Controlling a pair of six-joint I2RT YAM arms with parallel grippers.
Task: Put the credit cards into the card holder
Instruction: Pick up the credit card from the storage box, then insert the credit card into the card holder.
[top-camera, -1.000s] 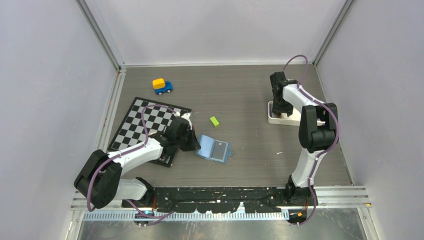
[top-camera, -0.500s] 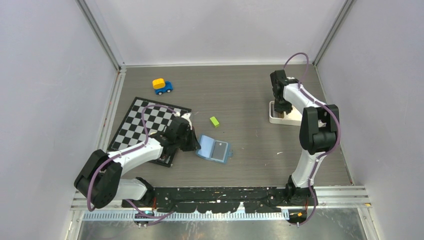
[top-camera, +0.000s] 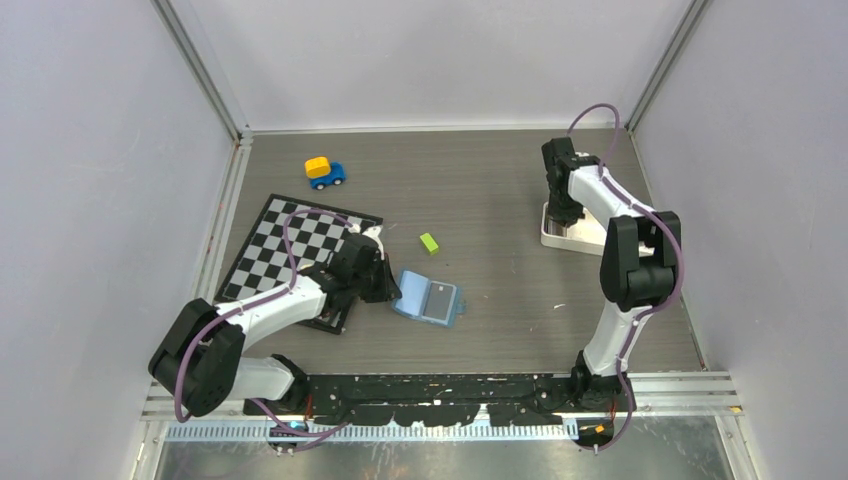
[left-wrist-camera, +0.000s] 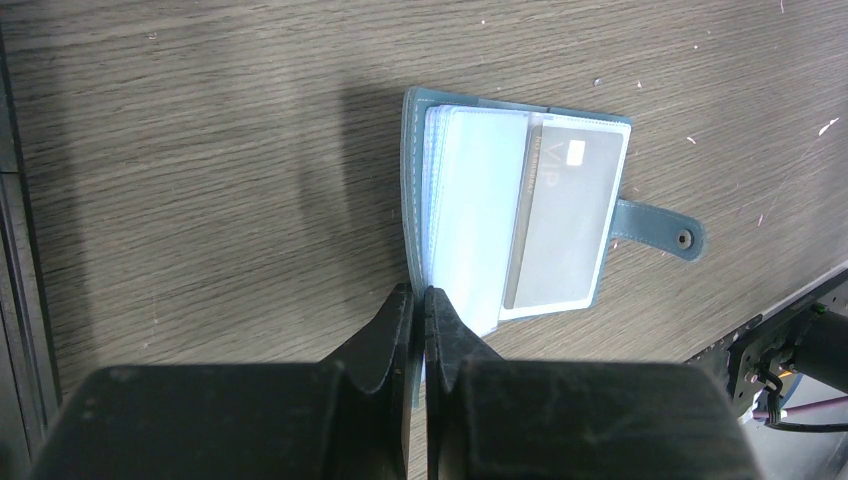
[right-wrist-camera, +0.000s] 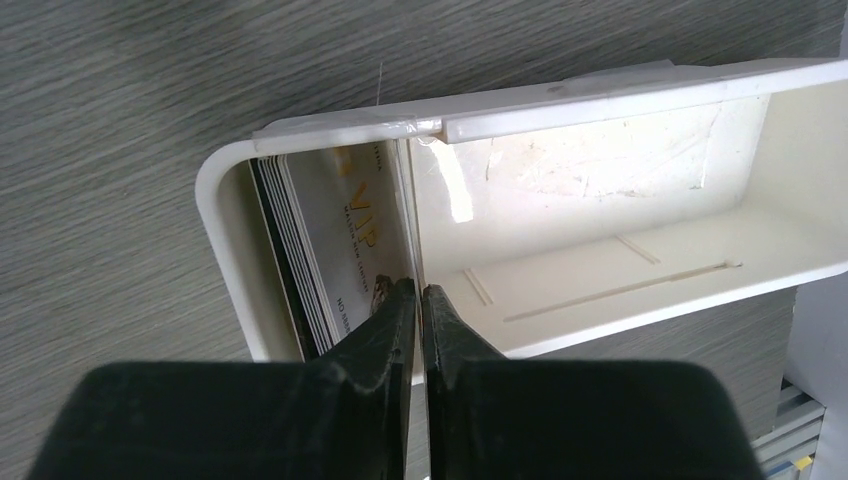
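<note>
The teal-blue card holder (top-camera: 430, 298) lies open on the table, with one grey card (left-wrist-camera: 562, 220) in its right-hand slot and the snap tab out to the right. My left gripper (left-wrist-camera: 420, 297) is shut on the near edge of the card holder's (left-wrist-camera: 470, 210) left cover and pages. It also shows in the top view (top-camera: 385, 285). Several credit cards (right-wrist-camera: 330, 240) stand on edge at the left end of the white tray (right-wrist-camera: 620, 100). My right gripper (right-wrist-camera: 420, 292) is down in the tray, shut on a card just right of the pale card marked VIP.
An open chessboard (top-camera: 300, 250) lies under my left arm. A lime-green block (top-camera: 429, 242) sits just beyond the card holder. A blue and yellow toy car (top-camera: 324, 172) is at the back left. The tray (top-camera: 582, 240) sits at the back right near the wall.
My right gripper has closed on a card at the tray end. My left gripper and the card holder have not moved.
</note>
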